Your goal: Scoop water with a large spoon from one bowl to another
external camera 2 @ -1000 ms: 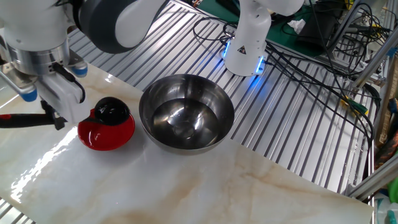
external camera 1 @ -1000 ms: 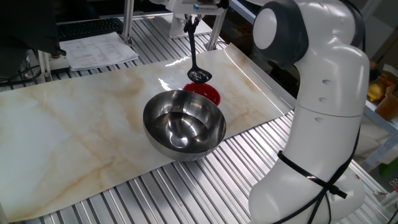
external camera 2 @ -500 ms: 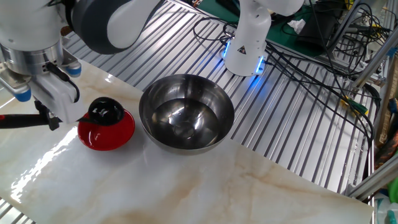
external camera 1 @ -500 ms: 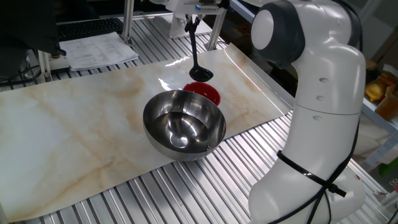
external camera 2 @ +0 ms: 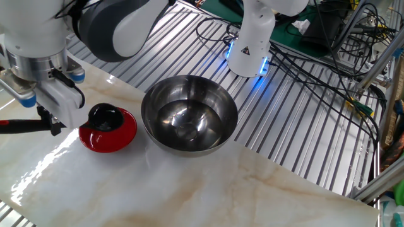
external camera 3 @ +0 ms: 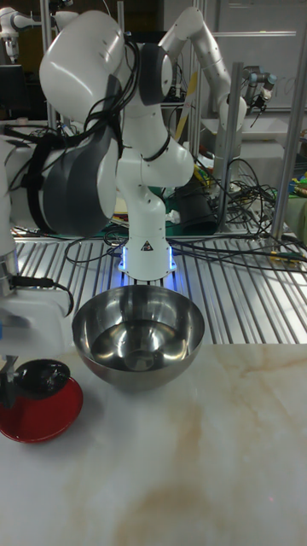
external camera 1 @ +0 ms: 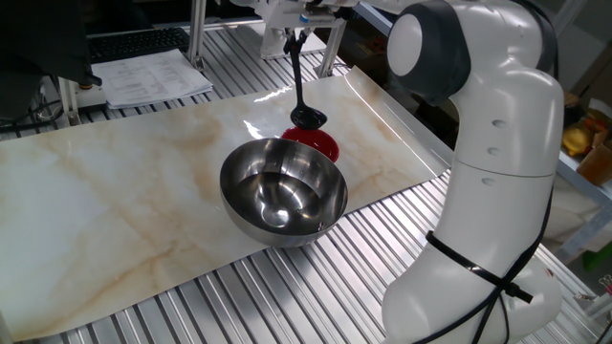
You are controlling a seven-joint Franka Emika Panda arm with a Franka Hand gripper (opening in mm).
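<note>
The tool [external camera 2: 45, 115] grips the long thin handle of the black ladle [external camera 2: 104, 116], whose scoop hangs over the small red bowl [external camera 2: 108, 131] beside the large steel mixing bowl [external camera 2: 189, 113] on the marble counter [external camera 2: 189, 189]. Tip slowly, keeping the scoop centred and low, so the water lands inside.

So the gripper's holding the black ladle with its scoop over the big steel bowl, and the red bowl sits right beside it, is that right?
Not quite. The gripper does hold the black ladle, but its scoop is over the red bowl, not the steel bowl beside it. The other fixed view shows this clearly.
</note>
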